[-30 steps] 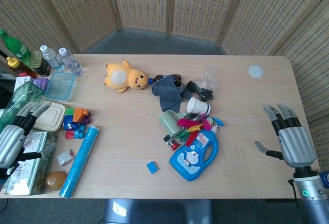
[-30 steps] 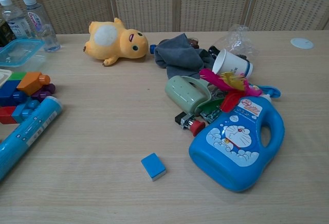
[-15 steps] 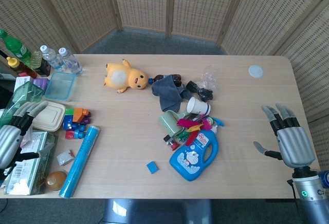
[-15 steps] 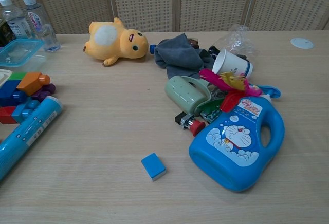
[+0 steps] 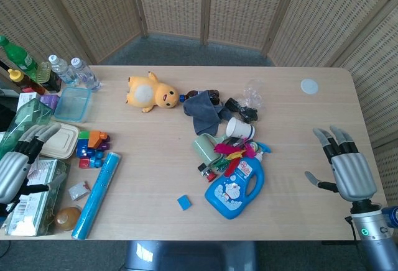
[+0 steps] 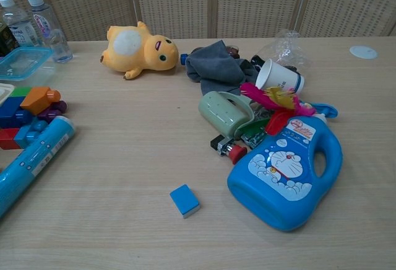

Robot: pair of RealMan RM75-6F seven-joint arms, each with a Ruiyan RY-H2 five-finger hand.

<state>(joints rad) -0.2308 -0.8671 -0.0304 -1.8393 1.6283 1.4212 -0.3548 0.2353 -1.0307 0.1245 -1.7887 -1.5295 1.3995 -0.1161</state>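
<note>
The right hand [image 5: 348,168] hovers over the table's [image 5: 298,159] bare right end, fingers spread, holding nothing. At its nine o'clock, well apart, lies the nearest thing, a blue detergent jug [image 5: 236,187] on its side, with a green mug [image 5: 204,148], a paper cup [image 5: 238,128] and a grey cloth [image 5: 203,112] piled beyond at ten o'clock.

The left hand [image 5: 17,162] is likewise open and empty, at the left edge. A beige food box [image 5: 61,140] sits just at its two o'clock, toy blocks [image 5: 92,146] and a blue tube [image 5: 97,193] at three to four o'clock.

A careless sweep by the left hand could, I'd judge, knock the bottles [image 5: 68,71] at twelve o'clock, or shove the box into the blocks.

The chest view shows neither hand. What lies tangled under the pink feathers [image 6: 275,100] is hard to make out.
</note>
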